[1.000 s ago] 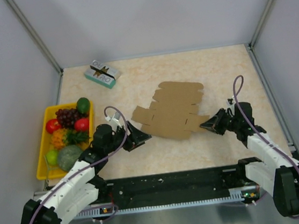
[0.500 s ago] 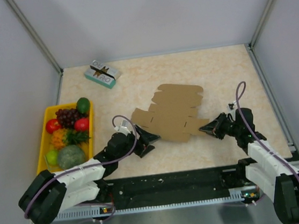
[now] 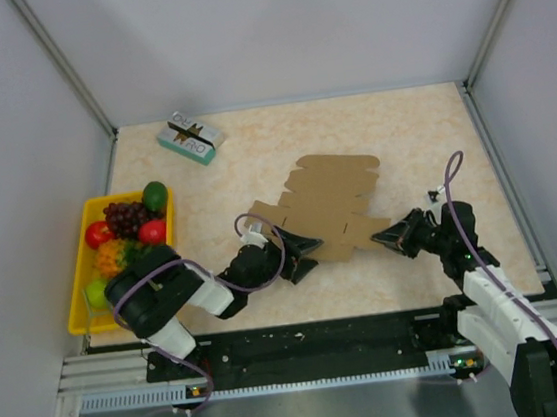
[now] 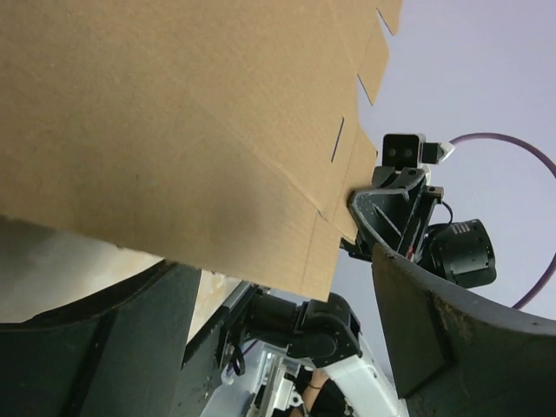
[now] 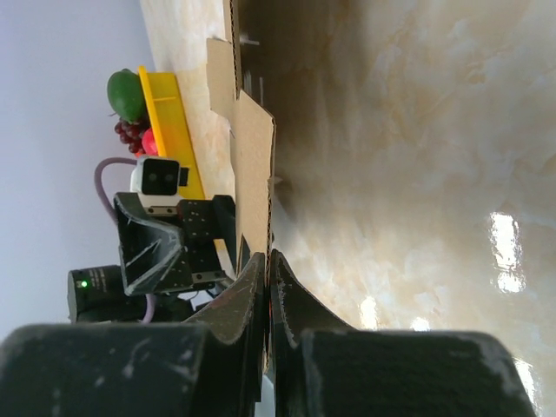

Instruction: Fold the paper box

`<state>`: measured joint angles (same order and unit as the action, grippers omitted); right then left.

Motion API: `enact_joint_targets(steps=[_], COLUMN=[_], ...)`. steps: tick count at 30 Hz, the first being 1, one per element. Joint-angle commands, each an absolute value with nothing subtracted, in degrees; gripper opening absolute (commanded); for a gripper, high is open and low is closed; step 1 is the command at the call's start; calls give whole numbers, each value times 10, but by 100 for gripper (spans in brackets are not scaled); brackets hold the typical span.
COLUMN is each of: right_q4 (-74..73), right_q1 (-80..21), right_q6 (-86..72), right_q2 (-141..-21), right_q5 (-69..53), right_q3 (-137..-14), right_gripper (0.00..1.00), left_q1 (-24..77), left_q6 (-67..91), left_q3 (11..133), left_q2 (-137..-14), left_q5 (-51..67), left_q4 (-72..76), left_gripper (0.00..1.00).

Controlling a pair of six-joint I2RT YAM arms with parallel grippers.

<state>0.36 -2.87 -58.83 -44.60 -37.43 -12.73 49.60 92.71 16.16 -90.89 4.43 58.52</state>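
Note:
The paper box (image 3: 327, 206) is a flat brown die-cut sheet in the middle of the table, and its right side is lifted a little. My right gripper (image 3: 386, 234) is shut on the sheet's near right tab. In the right wrist view the fingers (image 5: 248, 287) pinch the thin cardboard edge (image 5: 253, 165). My left gripper (image 3: 303, 246) is at the sheet's near left edge with its jaws wide open. In the left wrist view the cardboard (image 4: 174, 122) fills the top, and its edge lies between the spread fingers (image 4: 426, 321), not pinched.
A yellow tray (image 3: 79, 292) of fruit stands at the left edge. A small teal-and-white printed box (image 3: 191, 138) lies at the back left. Grey walls enclose the table, and a black rail (image 3: 314, 343) runs along the near edge.
My left arm has swung low and to the right, so its gripper slid along the sheet's near edge toward the middle. The sheet stayed about where it was. My right gripper kept its hold.

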Motion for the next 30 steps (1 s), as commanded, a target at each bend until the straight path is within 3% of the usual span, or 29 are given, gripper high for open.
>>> enact_joint_targets(steps=[1,5,6,9,10,13,14,17,19,21,25,30], right_q4=[2,-24,-29,-52,-61,-87,-133,-233,-300,-327,-344,-338], right_q1=[-30,-29,-31,-31,-30,-30,-31,-46,-56,-92,-192,-226], right_q6=[-591,-582,-576,-556,-549,-519,-504,-399,-339,-302,-248,-117], right_q2=[-431,-419,-417,-402,-393,-384,-385,-388,-393,-395,-392,-475], right_q5=[-377,-379,-379,-380,-378,-377,-374,-324,-287,-274,-184,-230], right_q3=[-123,-121,-122,-127,-129,-141,-151,-230,-297,-359,-481,-668], right_gripper=[0,0,0,8,11,33,48,64,66,70,70,70], left_q1=[504,504,503,496,492,482,476,451,450,435,396,382], left_q6=[970,956,950,899,882,809,763,617,521,382,202,35], left_q3=[181,194,195,189,191,205,213,278,355,422,534,641], left_q2=[-993,-1034,-1034,-1007,-980,-919,-900,-798,-726,-681,-633,-625], left_q5=[8,-14,-16,-25,-23,-11,-3,20,5,16,71,128], left_q4=[790,841,839,804,775,665,637,381,166,72,-166,-374], left_gripper=[82,69,61,47,37,14,8,6,7,6,6,5])
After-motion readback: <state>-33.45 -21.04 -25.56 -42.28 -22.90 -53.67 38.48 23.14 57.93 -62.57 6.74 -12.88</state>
